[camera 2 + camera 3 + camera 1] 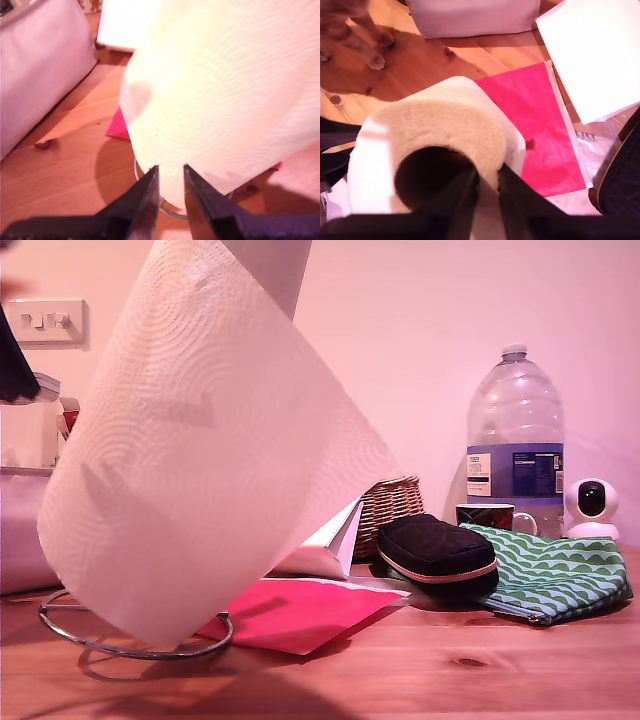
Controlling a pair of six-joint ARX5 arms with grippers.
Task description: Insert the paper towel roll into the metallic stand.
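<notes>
The paper towel roll is a thick white embossed cylinder that hangs tilted, its upper end leaning toward the exterior view's right. Its lower end sits over the chrome ring base of the metallic stand on the wooden table. The stand's upright loop is hidden. My second gripper is shut on the wall of the roll at its upper rim, one finger inside the dark core. My first gripper is shut with nothing in it, pointing at the lower end of the roll, with the stand's ring below it.
A pink folder and a flat white package lie beside the ring. At the exterior view's right are a wicker basket, black pouch, green patterned pouch, water bottle and small camera. A grey box stands at its left. Furry orange animal legs stand near the box.
</notes>
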